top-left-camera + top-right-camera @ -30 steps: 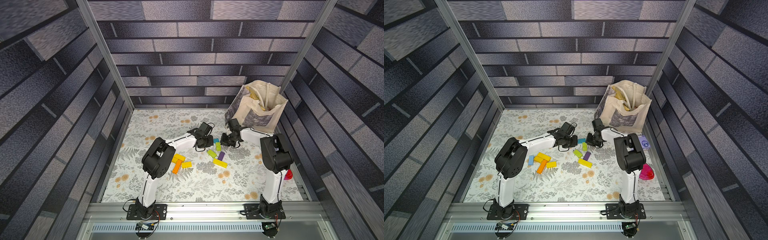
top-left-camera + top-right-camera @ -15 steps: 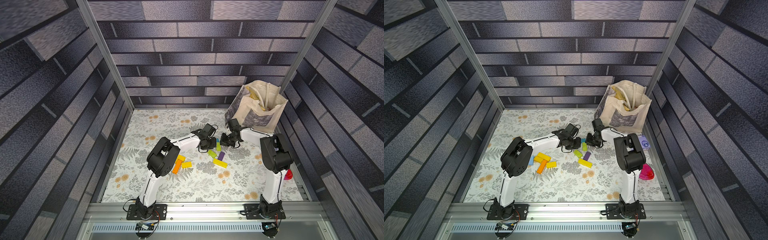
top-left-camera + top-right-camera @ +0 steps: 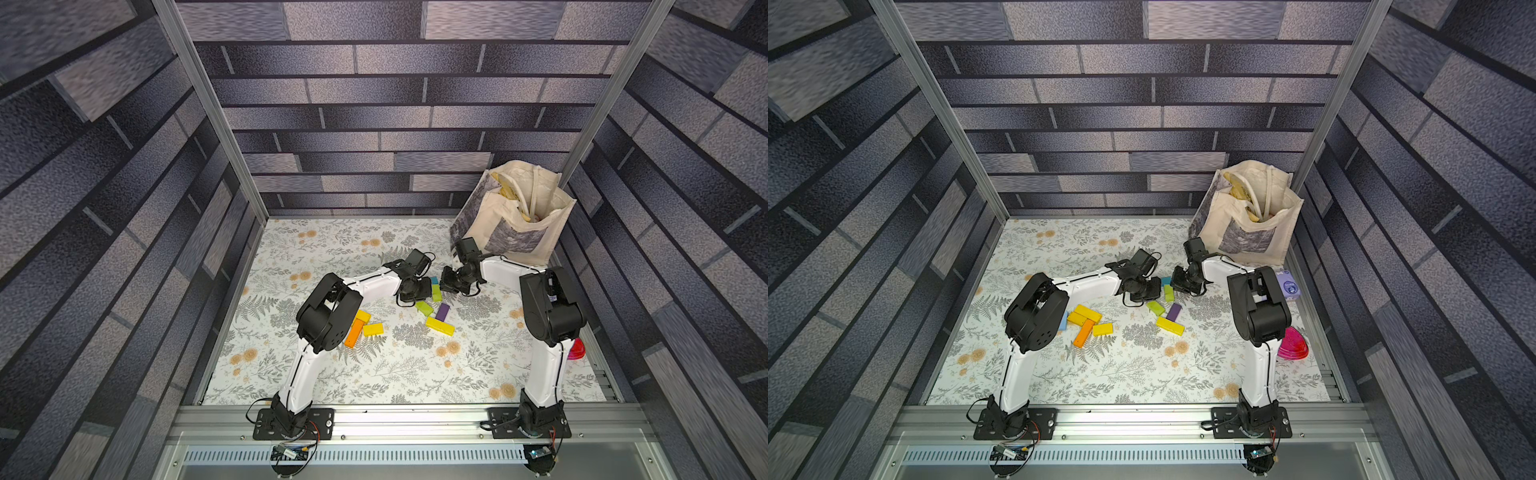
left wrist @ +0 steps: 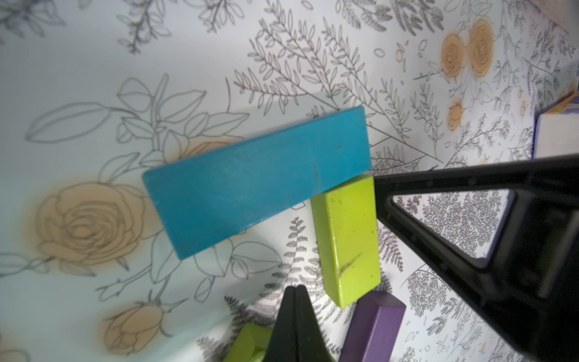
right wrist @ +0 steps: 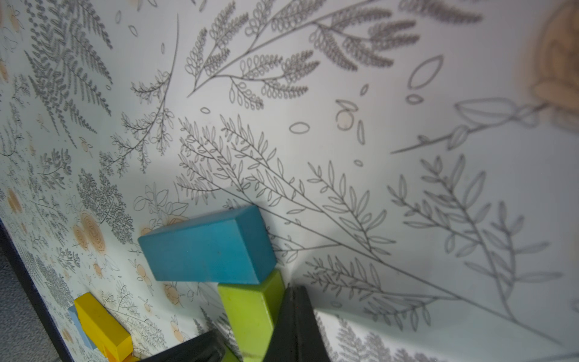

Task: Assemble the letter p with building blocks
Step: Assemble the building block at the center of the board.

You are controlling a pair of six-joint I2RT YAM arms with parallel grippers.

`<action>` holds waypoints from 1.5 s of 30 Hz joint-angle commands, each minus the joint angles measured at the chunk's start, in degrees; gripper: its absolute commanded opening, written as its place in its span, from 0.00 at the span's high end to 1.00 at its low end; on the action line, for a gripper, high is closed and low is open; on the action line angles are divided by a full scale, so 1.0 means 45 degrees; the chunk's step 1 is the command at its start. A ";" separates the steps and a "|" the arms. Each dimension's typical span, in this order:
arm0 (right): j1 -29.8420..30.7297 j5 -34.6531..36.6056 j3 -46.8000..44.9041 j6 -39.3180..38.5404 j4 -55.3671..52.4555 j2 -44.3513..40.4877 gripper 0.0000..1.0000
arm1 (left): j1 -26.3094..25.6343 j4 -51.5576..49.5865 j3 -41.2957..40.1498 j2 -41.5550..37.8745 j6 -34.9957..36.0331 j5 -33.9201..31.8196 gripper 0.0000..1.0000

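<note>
Left wrist view: the teal block (image 4: pixel 257 181) lies flat on the floral surface (image 4: pixel 94 62), its long edge touching one end of a lime green block (image 4: pixel 346 238); a purple block (image 4: pixel 372 329) lies near that block's other end. The left hand (image 4: pixel 294 294) is closed and empty, just beside them. The right hand (image 4: pixel 377 181), likewise closed and empty, has its tip against the lime green block.
</note>
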 commanded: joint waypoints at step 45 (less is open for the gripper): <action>0.0273 -0.1214 -0.4097 0.1568 0.1691 -0.1540 1.00 | 0.0123 0.0006 0.0140 0.0421 -0.0065 0.0555 1.00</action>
